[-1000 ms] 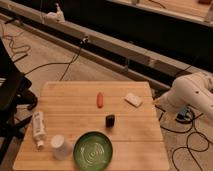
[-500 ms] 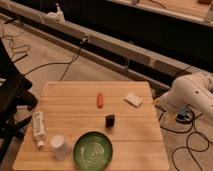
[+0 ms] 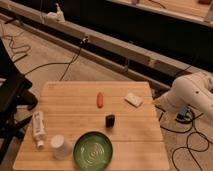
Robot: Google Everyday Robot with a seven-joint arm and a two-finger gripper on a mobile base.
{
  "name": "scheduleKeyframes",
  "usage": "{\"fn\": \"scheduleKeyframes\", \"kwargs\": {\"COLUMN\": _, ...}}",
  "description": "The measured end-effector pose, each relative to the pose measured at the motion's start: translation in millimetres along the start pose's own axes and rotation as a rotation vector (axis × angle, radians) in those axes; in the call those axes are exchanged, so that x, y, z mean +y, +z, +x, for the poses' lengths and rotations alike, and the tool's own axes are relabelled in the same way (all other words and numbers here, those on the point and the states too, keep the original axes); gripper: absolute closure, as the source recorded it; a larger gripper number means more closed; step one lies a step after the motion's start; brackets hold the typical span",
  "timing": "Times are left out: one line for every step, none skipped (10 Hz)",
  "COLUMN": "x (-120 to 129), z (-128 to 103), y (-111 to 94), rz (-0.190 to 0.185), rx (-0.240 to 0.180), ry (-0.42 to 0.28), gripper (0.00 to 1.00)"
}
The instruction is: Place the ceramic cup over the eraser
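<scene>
The ceramic cup [image 3: 60, 146] is small, white and upright near the table's front left, just left of the green bowl. The eraser [image 3: 110, 120] is a tiny black block near the middle of the wooden table [image 3: 75, 102], above and to the right of the bowl. The cup and the eraser are well apart. My gripper [image 3: 169, 101] is at the end of the white arm [image 3: 192, 92], off the table's right edge, far from both, with nothing seen in it.
A green bowl [image 3: 93, 150] sits at the front middle. A white tube-shaped bottle [image 3: 38, 128] lies at the left edge. An orange-red oblong item [image 3: 99, 100] and a flat white piece [image 3: 133, 99] lie farther back. Cables cross the floor; a black chair [image 3: 10, 95] stands left.
</scene>
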State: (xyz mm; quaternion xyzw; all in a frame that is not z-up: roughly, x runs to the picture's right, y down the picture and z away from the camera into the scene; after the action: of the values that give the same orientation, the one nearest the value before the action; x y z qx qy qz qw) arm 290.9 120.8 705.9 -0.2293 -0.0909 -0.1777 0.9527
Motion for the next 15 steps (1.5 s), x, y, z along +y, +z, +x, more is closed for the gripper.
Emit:
{"fn": "scheduleKeyframes", "kwargs": {"x": -1.4, "z": 2.1, "y": -1.3, "rz": 0.000, "rx": 0.002, "ry": 0.002, "gripper": 0.32}}
{"fn": "scheduleKeyframes", "kwargs": {"x": -8.0, "z": 1.8, "y": -3.4, "rz": -0.002, "rx": -0.005, "ry": 0.001, "gripper": 0.32}}
{"fn": "scheduleKeyframes", "kwargs": {"x": -19.1, "z": -8.1, "y": -3.5, "rz": -0.004, "rx": -0.038, "ry": -0.005, "gripper": 0.32}}
{"fn": "scheduleKeyframes", "kwargs": {"x": -29.8, "z": -23.9, "y": -0.8, "rz": -0.010, "rx": -0.084, "ry": -0.016, "gripper": 0.32}}
{"fn": "scheduleKeyframes", "kwargs": {"x": -38.3, "z": -42.0, "y": 1.9, "rz": -0.012, "rx": -0.149, "ry": -0.016, "gripper": 0.32}}
{"fn": "scheduleKeyframes", "kwargs": {"x": -44.5, "z": -62.3, "y": 3.6, "rz": -0.017, "rx": -0.236, "ry": -0.002, "gripper": 0.32}}
{"fn": "scheduleKeyframes", "kwargs": {"x": -50.7, "z": -85.3, "y": 3.0, "rz": -0.027, "rx": -0.339, "ry": 0.020, "gripper": 0.32}}
{"fn": "scheduleKeyframes", "kwargs": {"x": -59.7, "z": -114.8, "y": -1.4, "rz": -0.048, "rx": -0.458, "ry": 0.044, "gripper": 0.32}}
{"fn": "scheduleKeyframes", "kwargs": {"x": -64.8, "z": -135.5, "y": -5.3, "rz": -0.071, "rx": -0.526, "ry": 0.045, "gripper": 0.32}}
{"fn": "scheduleKeyframes", "kwargs": {"x": -69.7, "z": -162.9, "y": -11.0, "rz": -0.102, "rx": -0.591, "ry": 0.027, "gripper": 0.32}}
{"fn": "scheduleKeyframes", "kwargs": {"x": -71.5, "z": -190.7, "y": -17.6, "rz": -0.129, "rx": -0.640, "ry": -0.011, "gripper": 0.32}}
{"fn": "scheduleKeyframes", "kwargs": {"x": -72.2, "z": -204.0, "y": -22.1, "rz": -0.139, "rx": -0.659, "ry": -0.035, "gripper": 0.32}}
{"fn": "scheduleKeyframes", "kwargs": {"x": -71.5, "z": -203.1, "y": -21.8, "rz": -0.140, "rx": -0.657, "ry": -0.034, "gripper": 0.32}}
{"fn": "scheduleKeyframes", "kwargs": {"x": -70.6, "z": -201.6, "y": -22.1, "rz": -0.138, "rx": -0.657, "ry": -0.031, "gripper": 0.32}}
{"fn": "scheduleKeyframes", "kwargs": {"x": -71.3, "z": -202.5, "y": -22.1, "rz": -0.139, "rx": -0.657, "ry": -0.033, "gripper": 0.32}}
